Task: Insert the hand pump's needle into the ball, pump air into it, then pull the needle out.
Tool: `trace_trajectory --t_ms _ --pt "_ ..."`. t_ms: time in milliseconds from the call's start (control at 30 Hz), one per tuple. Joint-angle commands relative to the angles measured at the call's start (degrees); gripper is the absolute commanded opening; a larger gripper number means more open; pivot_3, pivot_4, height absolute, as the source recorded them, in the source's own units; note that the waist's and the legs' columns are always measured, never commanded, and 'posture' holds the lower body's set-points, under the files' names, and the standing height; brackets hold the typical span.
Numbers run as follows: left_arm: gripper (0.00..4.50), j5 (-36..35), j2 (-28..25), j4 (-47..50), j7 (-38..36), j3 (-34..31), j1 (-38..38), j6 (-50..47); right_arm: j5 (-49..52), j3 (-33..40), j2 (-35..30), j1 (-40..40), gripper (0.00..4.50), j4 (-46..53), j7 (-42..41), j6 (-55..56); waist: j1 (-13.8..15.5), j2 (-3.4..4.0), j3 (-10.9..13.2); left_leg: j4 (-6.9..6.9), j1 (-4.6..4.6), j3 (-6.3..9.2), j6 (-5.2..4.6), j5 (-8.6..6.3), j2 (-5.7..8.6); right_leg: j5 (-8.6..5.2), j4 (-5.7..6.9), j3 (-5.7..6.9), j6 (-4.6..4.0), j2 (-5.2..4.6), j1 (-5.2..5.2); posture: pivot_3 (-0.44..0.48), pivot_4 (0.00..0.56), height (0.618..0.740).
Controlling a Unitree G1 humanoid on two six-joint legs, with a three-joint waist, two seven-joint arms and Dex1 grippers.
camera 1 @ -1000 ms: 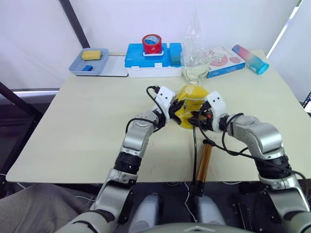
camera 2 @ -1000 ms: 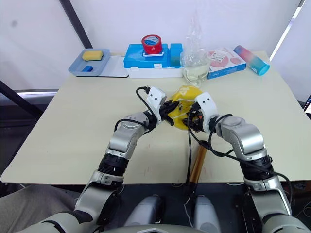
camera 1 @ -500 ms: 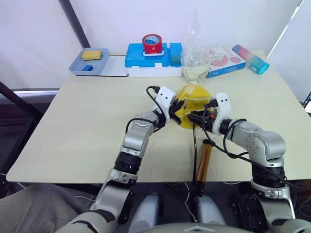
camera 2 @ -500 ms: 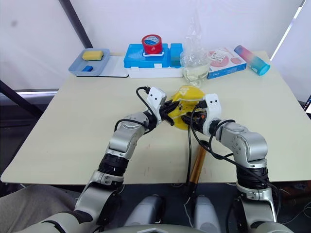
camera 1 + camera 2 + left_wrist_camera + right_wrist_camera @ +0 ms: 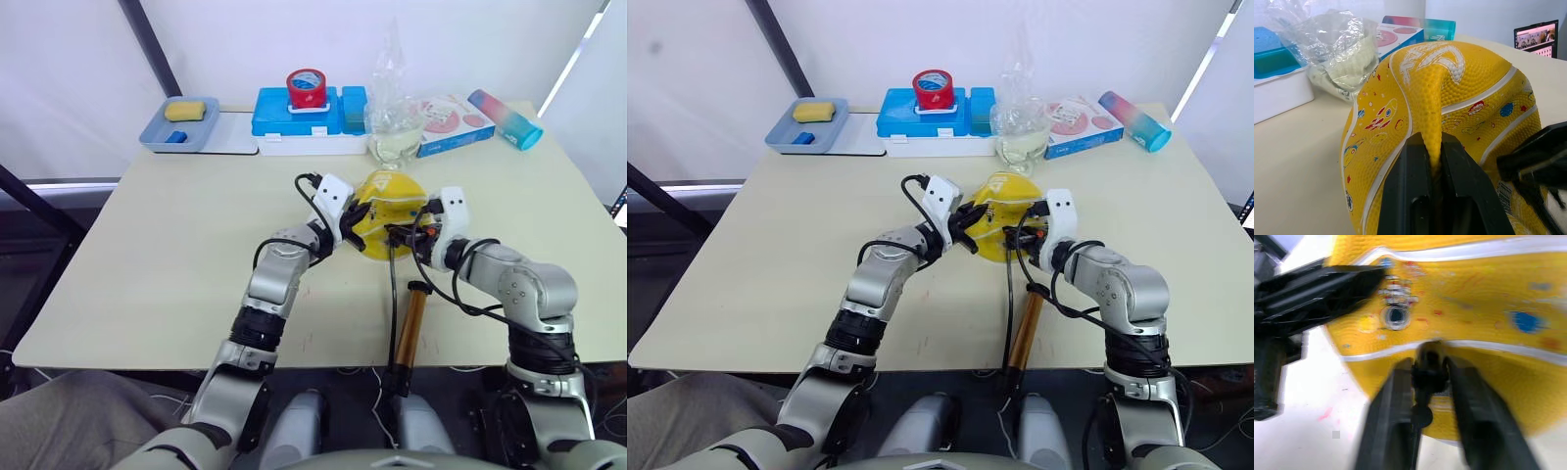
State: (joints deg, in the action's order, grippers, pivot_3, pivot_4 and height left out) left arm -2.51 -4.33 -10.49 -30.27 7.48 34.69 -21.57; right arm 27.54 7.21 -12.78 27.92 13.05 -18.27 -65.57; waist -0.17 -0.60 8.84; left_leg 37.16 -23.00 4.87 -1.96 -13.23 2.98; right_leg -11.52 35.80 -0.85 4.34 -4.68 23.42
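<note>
Regripping: needle (image 5: 1426, 363) sits in the ball's valve, already inserted.
Left gripper (image 5: 1433, 161): clamped on a fold of the limp ball (image 5: 384, 206), steadying it mid-counter (image 5: 167, 255).
Right gripper (image 5: 1425, 377): closing on the needle fitting.
Hand pump (image 5: 411, 328): lies at the counter's near edge, hose slack.
Obstacles: plastic bag (image 5: 394, 122) just behind the ball; left fingers (image 5: 1322, 286) beside the valve.
</note>
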Motion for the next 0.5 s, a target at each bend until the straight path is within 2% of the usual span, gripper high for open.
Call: trace_trajectory --t_ms 33,267,500 --pt "0.00 -0.3 0.4 -1.3 -1.0 2.4 -0.8 -0.5 0.5 -0.1 -0.1 1.2 0.29 0.7 0.1 1.3 0.0 0.00 0.0 0.00 0.00 0.01 0.00 0.00 0.00 0.00 0.01 0.00 0.00 0.00 0.00 0.000 0.150 0.739" --pt "0.00 -0.2 0.1 -1.3 -1.2 2.4 -0.7 -0.7 -0.8 -3.7 -2.8 3.8 0.29 1.0 -0.3 1.0 -0.1 0.00 0.0 0.01 0.01 0.00 0.00 0.00 -0.01 -0.04 0.02 0.00 0.07 0.00 -0.01 0.000 0.150 0.739" --pt "0.00 0.4 -0.7 -2.6 -2.1 3.2 0.5 1.0 -2.3 -7.7 -5.3 10.3 0.29 0.5 2.2 -9.2 -0.3 0.06 0.0 0.02 0.01 -0.01 0.00 0.00 -0.02 0.01 0.03 0.01 -0.01 0.01 0.00 0.000 0.150 0.739"
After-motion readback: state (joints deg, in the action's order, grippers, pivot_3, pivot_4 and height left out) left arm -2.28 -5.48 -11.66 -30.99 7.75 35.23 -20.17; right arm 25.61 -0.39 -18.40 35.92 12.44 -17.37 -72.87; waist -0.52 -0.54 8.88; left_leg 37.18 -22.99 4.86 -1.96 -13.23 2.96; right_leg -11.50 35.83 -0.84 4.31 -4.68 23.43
